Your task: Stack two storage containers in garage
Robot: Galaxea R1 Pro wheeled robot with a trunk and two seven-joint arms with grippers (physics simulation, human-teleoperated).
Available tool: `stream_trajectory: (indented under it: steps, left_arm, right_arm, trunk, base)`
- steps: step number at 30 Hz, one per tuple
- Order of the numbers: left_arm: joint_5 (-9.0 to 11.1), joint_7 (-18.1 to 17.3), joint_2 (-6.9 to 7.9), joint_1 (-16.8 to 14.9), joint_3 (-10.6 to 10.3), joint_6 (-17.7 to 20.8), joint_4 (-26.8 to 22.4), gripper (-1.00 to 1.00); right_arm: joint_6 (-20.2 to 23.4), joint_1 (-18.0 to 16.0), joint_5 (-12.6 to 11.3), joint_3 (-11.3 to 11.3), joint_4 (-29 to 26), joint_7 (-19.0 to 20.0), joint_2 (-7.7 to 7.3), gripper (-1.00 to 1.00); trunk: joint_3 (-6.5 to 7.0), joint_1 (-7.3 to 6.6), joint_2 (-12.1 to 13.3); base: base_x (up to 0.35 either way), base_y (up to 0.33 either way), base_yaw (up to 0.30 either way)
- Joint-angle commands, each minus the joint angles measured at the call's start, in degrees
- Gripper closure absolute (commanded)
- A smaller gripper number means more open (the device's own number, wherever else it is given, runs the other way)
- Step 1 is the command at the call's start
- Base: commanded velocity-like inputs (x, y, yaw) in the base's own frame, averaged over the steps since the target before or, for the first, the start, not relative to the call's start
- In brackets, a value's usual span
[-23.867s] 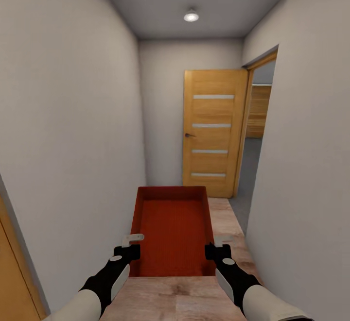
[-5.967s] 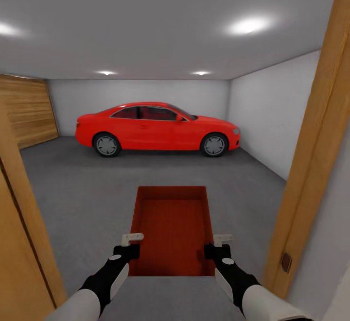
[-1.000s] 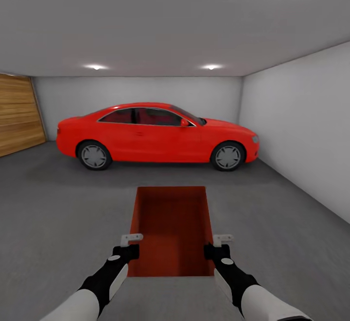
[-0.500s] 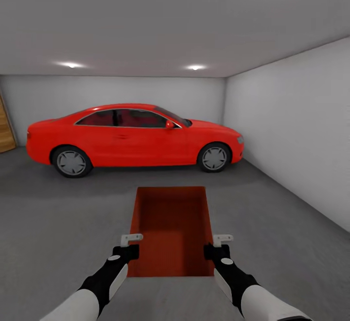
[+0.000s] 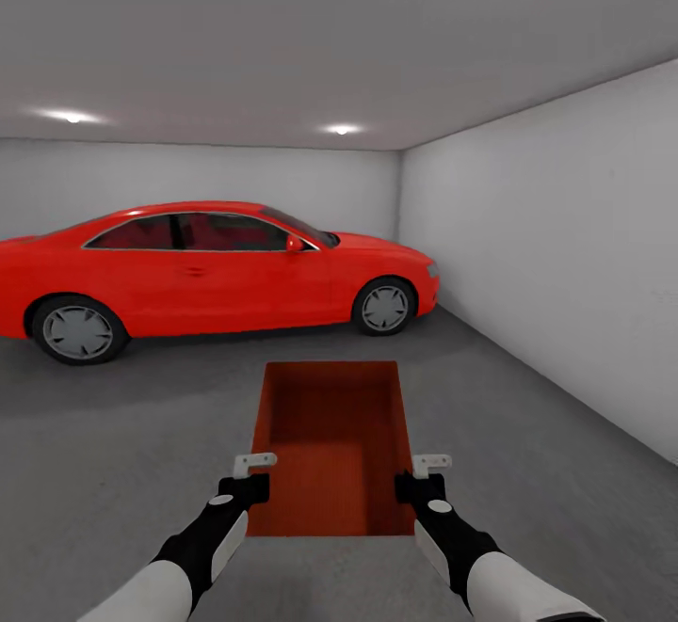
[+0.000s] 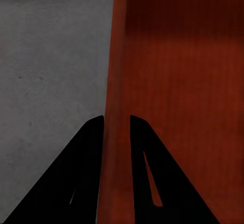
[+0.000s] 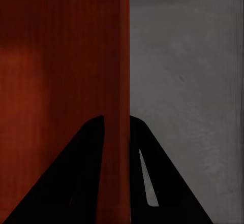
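Car [image 5: 188, 269] shifted left as view turned, container [image 5: 331, 448] held

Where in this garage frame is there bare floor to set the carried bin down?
Bare grey floor lies open ahead and to both sides of the storage container, bordered by the white side wall on the right. Farther ahead on the left, the red car crowds it. The left end effector and right end effector each clamp a container wall.

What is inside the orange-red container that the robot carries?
The storage container looks empty: only its ribbed bottom and low walls show. The left gripper and right gripper clamp its side walls. The grey floor directly under it is covered.
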Motion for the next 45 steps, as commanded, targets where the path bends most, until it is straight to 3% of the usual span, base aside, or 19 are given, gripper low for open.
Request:
stream_trajectory:
  steps: [1, 45]
  left_arm:
    - [-0.43, 0.86, 0.41, -0.03, 0.88, -0.45, -0.50, 1.00]
    - [-0.43, 0.86, 0.50, -0.03, 0.89, -0.51, -0.59, 1.00]
  right_arm:
    - [-0.04, 0.01, -0.64, 0.82, 0.26, -0.31, -0.04, 1.00]
    - [-0.03, 0.04, -0.73, 0.82, 0.26, -0.31, -0.04, 1.00]
  trunk:
    - [-0.03, 0.05, -0.04]
    - [-0.03, 0.05, -0.04]
  base:
    - [0.323, 0.078, -0.241]
    - [0.323, 0.087, -0.267]
